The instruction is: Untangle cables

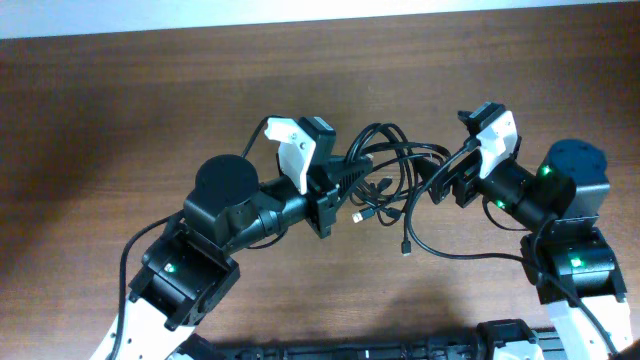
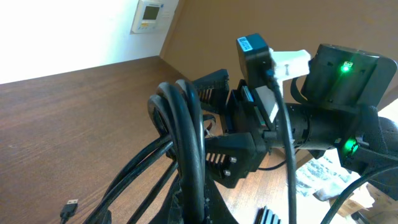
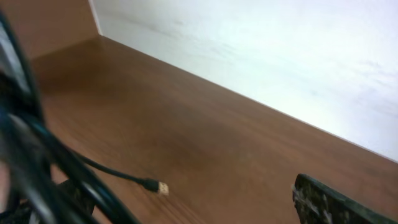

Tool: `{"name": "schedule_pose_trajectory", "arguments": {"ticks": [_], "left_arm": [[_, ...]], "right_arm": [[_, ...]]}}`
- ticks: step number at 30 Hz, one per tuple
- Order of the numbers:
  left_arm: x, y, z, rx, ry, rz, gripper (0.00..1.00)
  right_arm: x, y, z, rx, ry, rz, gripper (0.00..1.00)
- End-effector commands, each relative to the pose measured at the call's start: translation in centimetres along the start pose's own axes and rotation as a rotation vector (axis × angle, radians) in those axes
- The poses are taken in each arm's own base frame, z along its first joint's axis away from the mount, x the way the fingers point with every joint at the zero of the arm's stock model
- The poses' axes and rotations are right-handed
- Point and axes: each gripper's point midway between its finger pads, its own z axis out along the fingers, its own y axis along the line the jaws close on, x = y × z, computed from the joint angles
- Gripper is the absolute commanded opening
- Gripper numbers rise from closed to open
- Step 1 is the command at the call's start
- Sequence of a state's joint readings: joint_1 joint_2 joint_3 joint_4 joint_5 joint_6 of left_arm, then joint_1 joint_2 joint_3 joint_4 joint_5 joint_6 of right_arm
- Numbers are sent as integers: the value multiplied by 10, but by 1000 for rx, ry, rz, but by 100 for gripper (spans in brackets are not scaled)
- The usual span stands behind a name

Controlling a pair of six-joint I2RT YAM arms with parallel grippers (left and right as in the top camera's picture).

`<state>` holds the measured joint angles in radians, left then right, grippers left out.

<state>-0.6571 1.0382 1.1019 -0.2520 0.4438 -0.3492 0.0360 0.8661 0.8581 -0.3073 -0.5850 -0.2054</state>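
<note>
The cables (image 1: 388,160) are a tangle of thin black cords between my two grippers, with loose plug ends (image 1: 357,215) hanging above the table. My left gripper (image 1: 345,183) is shut on a bunch of cable loops and holds them up. In the left wrist view the loops (image 2: 183,124) rise from its jaws (image 2: 199,208). My right gripper (image 1: 438,182) faces it with fingers wide apart, and its fingers (image 2: 217,121) sit on either side of the loops. In the right wrist view blurred cables (image 3: 37,168) fill the left side, and its jaws (image 3: 193,205) are open.
A cable end with a pale plug (image 3: 161,186) hangs above the brown wooden table (image 1: 120,110). Another strand runs down to a plug (image 1: 405,246) and curves off to the right. A white wall borders the table's far edge (image 3: 249,50).
</note>
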Motion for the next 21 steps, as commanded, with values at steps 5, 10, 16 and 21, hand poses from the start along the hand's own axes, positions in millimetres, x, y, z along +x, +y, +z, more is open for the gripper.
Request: {"name": "schedule_pose_trajectory", "arguments": {"ticks": [5, 10, 16, 21], "left_arm": [[-10, -20, -3, 70, -17, 6, 0], [-9, -22, -3, 76, -13, 6, 0], [-9, -22, -3, 73, -15, 7, 0], [-11, -17, -3, 48, -24, 6, 0]], "right_arm": [[-10, 13, -1, -82, -46, -16, 91], [-16, 21, -2, -130, -74, -31, 53], [-15, 21, -2, -129, -73, -30, 9], [-12, 4, -1, -34, -52, 80, 4]]}}
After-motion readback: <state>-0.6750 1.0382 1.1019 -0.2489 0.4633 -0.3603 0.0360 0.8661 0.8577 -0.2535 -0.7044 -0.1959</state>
